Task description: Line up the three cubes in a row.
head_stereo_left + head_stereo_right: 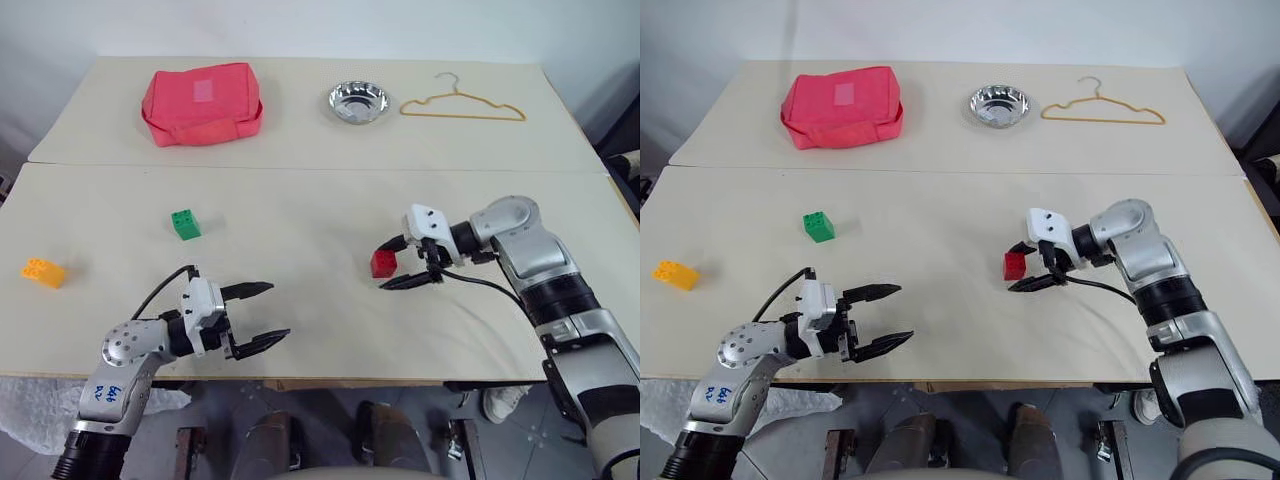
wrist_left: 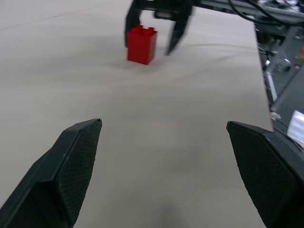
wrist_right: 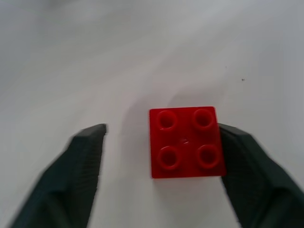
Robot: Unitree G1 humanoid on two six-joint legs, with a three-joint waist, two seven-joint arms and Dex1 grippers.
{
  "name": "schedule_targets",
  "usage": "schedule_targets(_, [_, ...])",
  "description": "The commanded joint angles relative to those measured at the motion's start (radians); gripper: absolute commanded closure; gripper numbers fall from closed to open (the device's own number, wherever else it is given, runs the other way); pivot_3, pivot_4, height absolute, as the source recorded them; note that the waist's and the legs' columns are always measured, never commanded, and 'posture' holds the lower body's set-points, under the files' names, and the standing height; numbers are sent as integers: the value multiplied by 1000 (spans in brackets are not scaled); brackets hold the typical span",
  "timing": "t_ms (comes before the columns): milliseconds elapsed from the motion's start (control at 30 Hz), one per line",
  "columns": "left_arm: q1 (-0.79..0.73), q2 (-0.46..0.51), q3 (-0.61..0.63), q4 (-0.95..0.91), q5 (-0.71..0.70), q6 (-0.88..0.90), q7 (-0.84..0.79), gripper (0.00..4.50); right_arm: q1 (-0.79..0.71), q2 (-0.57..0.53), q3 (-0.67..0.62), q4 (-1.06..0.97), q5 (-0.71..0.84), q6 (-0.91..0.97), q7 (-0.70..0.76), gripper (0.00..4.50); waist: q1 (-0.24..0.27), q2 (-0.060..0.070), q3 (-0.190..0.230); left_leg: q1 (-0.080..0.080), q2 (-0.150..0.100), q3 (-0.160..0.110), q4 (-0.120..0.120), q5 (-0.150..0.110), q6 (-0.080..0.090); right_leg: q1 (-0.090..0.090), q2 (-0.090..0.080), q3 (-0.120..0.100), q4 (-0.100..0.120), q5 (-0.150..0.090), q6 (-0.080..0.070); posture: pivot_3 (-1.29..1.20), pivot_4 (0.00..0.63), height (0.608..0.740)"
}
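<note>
Right pincer: the right pincer [image 1: 404, 262] is spread around the red cube [image 1: 383, 263], a finger on each side. One finger looks to be touching the cube's side and the other stands clear, so nothing is pinched.
Red cube: upright on the worktop [image 1: 320, 310], studs up, right of centre.
Left pincer: the left pincer [image 1: 258, 316] is spread wide and empty, hovering near the front edge and pointing toward the red cube.
Green cube: the green cube [image 1: 185, 224] sits on the left half, well apart from the red one.
Yellow cube: the yellow cube [image 1: 43, 272] lies near the left edge, farther out than the green.
Far side: a red pouch [image 1: 202, 104], a metal bowl [image 1: 357, 102] and a wire hanger [image 1: 462, 107] lie at the back, off the working area.
Step in hand: judging by the spread fingers, the red cube is set down as one end of the row.
Next move: probably the left pincer fetching the green cube and placing it beside the red, then the yellow on the same line.
</note>
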Motion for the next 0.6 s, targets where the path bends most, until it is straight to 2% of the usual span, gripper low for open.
schedule_targets(33, [40,-34,59,-30,-24,-21,63,0,54,-32,-118,-130,109,-24,12,38,1,0,0,0,0,0,0,0,0,0,0,0,0,0,0,0,150,740])
schedule_targets(167, [130,-83,216,-47,-17,-93,194,0,227,-43,-310,-287,315,-16,20,38,11,-1,1,0,0,-2,0,0,0,1,0,-1,-1,0,0,0,150,740])
schedule_targets(300, [271,-88,375,-40,-17,-163,236,0,394,17,-478,-343,397,-51,-128,38,12,-3,1,1,0,-3,1,0,0,3,-1,-3,-2,0,0,0,150,740])
schedule_targets(367, [326,-92,419,-37,-30,-172,236,0,460,33,-511,-369,396,-73,-169,38,12,-3,1,1,0,-3,1,0,0,4,-1,-3,-2,0,0,0,150,740])
schedule_targets(467, [415,-132,493,-24,-30,-209,272,0,573,57,-572,-416,450,-9,-255,38,15,-3,1,1,0,-3,1,0,0,4,-1,-2,-2,0,0,0,150,740])
schedule_targets(600, [469,-197,539,-53,-27,-230,356,0,663,117,-589,-457,432,-112,-304,38,13,-4,1,1,0,-3,0,0,0,4,-1,-2,-4,0,0,0,150,740])
